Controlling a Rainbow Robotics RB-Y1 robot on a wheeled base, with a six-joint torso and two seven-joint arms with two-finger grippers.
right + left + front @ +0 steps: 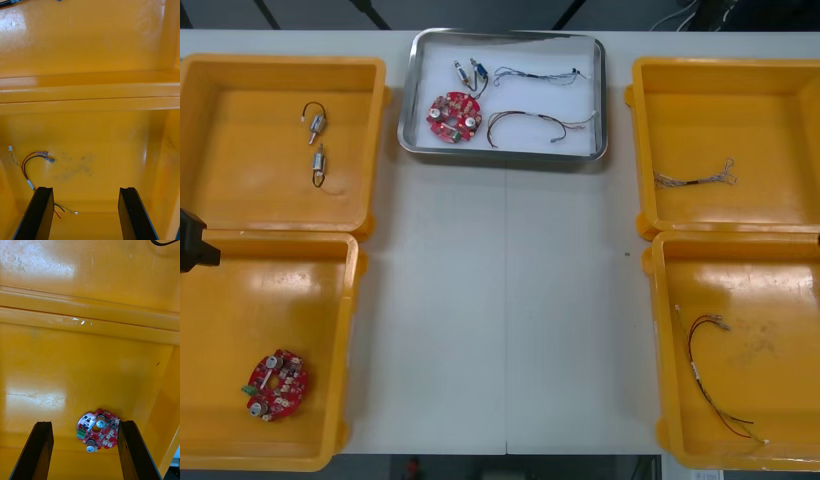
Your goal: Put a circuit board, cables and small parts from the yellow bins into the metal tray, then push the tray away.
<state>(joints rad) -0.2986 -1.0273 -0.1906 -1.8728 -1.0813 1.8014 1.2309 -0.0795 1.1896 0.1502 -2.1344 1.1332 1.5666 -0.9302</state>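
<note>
The metal tray (505, 155), white inside, lies at the table's far middle. It holds a round red circuit board (454, 117), small metal parts (470, 71), a blue and white cable (540, 74) and a dark cable (535, 125). My left gripper (84, 423) hangs open above the near left yellow bin (90, 363). A second red circuit board (98, 429) lies just beyond its fingers. Over the near right yellow bin (112, 150) my right gripper (85, 189) is open, and a red and black cable (35, 156) lies by one finger. Neither gripper holds anything.
The far left bin (220, 70) holds two small metal parts (316, 120). A thin cable (695, 178) lies in the far right bin (650, 130). A black part of the left arm (194, 243) shows at the table's left edge. Bare table (505, 320) runs between the bins.
</note>
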